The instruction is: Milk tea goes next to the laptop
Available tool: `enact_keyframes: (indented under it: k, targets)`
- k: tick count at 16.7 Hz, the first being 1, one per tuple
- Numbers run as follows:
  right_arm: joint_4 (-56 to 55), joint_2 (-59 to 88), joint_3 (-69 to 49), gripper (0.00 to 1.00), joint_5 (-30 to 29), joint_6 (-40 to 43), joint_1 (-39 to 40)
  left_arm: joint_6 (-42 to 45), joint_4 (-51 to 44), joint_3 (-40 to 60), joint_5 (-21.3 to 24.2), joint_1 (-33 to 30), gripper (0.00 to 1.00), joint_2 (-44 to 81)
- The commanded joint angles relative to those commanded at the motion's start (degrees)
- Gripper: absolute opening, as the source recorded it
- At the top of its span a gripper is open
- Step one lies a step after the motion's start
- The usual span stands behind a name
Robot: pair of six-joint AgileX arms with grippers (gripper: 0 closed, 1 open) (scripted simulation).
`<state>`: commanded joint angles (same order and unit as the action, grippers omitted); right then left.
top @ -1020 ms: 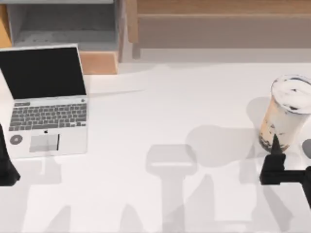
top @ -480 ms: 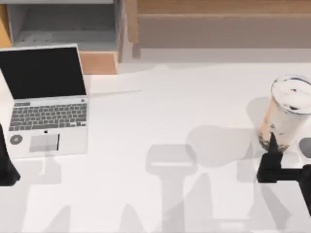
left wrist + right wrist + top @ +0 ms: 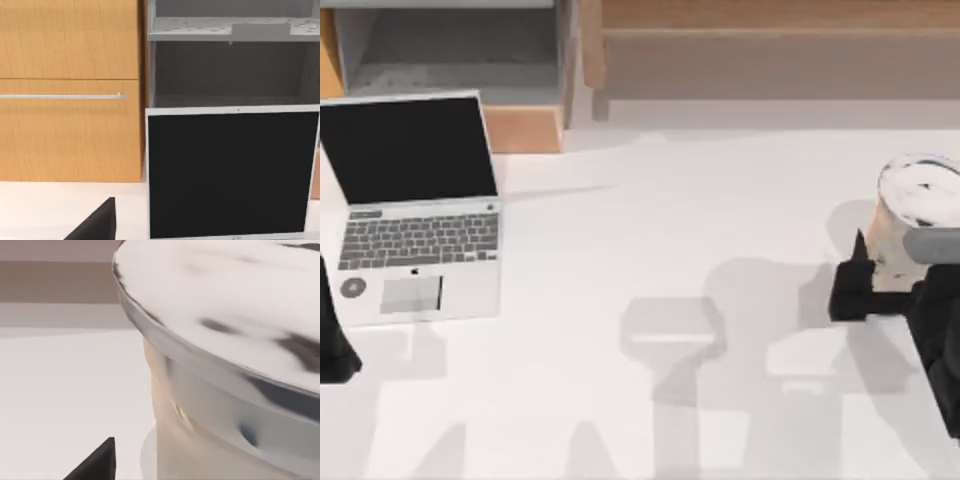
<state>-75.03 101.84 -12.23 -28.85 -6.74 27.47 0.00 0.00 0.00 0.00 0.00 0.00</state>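
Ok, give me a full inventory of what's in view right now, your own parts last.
laptop: one, silver-grey, black screen, open, table's left side.
milk tea: one, beige drink, white sealed top, upright at table's right edge.
table: one, white.
cabinet: one, orange wood with a metal handle, behind the table at left.
shelf unit: one, grey, behind the laptop.
left end effector: one, black, parked at table's left edge beside the laptop.
right end effector: one, black, at the cup, one finger on the cup's left side, body covering the cup's lower part.
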Motion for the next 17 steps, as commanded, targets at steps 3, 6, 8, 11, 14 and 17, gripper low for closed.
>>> enact_keyframes:
  k: [3, 6, 8, 11, 14, 17]
  targets:
    - [-1.88, 2.37, -1.98, 1.0, 2.03, 0.82, -2.09, 0.0, 0.0, 0.0, 0.0, 0.0, 1.0, 0.0]
    - [-1.88, 2.37, -1.98, 1.0, 2.03, 0.82, -2.09, 0.0, 0.0, 0.0, 0.0, 0.0, 1.0, 0.0]
    - [-1.88, 2.37, -1.98, 0.85, 2.03, 0.82, -2.09, 0.0, 0.0, 0.0, 0.0, 0.0, 1.0, 0.0]
    - [-1.88, 2.37, -1.98, 0.62, 2.03, 0.82, -2.09, 0.0, 0.0, 0.0, 0.0, 0.0, 1.0, 0.0]
    - [-1.88, 2.37, -1.98, 0.4, 2.03, 0.82, -2.09, 0.0, 0.0, 0.0, 0.0, 0.0, 1.0, 0.0]
    - [-1.88, 2.37, -1.98, 0.17, 2.03, 0.82, -2.09, 0.0, 0.0, 0.0, 0.0, 0.0, 1.0, 0.0]
